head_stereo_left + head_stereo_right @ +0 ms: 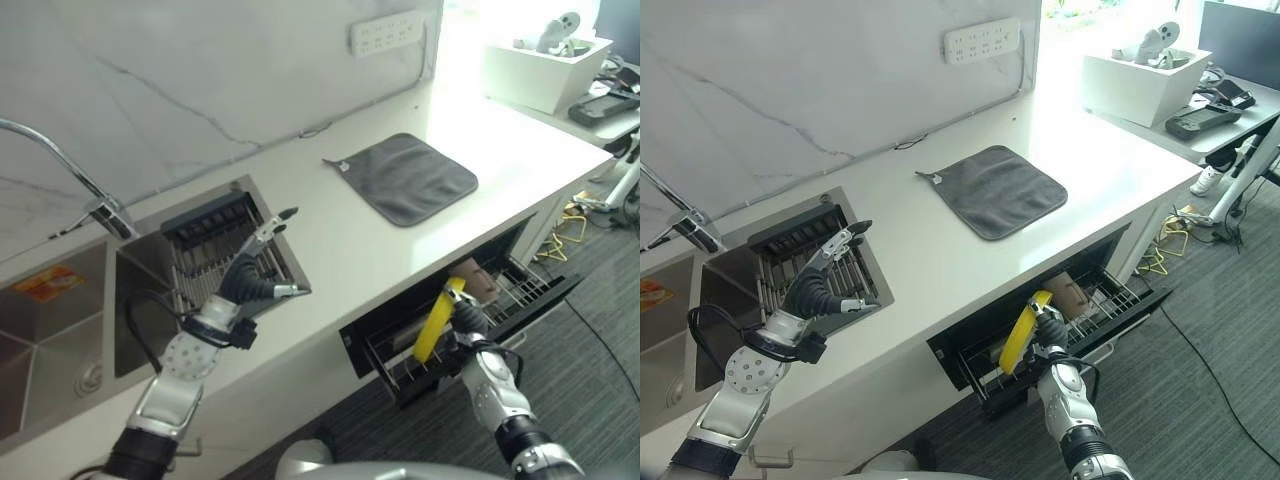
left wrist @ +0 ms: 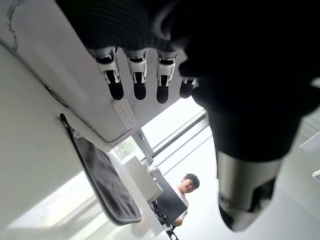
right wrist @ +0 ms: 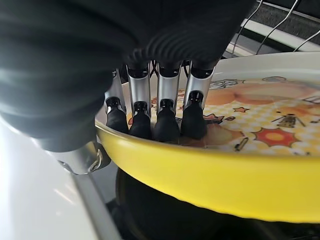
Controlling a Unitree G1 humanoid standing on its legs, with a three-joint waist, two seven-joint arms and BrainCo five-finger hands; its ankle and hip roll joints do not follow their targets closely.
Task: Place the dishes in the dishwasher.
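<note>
Yellow plate (image 1: pixel 431 325) stands on edge over the pulled-out dishwasher rack (image 1: pixel 500 300), at about five o'clock in the head view, clamped by the right hand (image 1: pixel 466 318). In the right wrist view the fingers (image 3: pixel 165 120) press on the plate's printed face while the rim runs under them; that face carries a cartoon pattern of orange shapes, stars and checks, with no writing that can be read. Just behind the plate in the rack sits a brown dish (image 1: pixel 1070 291), touching or nearly touching it.

At about eight o'clock the left hand (image 1: pixel 255 280) hovers above the near corner of the sink (image 1: pixel 60 320), fingers straight and spread, holding nothing. Beneath it a dark-topped wire drainer basket (image 1: pixel 215 245) sits in the sink, beside the tap (image 1: pixel 60 170). An orange sticker (image 1: pixel 45 283) lies on the sink's left basin; its print is too small to read.

Farther along the white desk (image 1: pixel 340 240), at about one o'clock, a grey cloth (image 1: pixel 405 178) lies flat. A white power strip (image 1: pixel 388 32) is fixed to the marble wall at twelve o'clock. A person (image 2: pixel 182 192) shows far off in the left wrist view.
</note>
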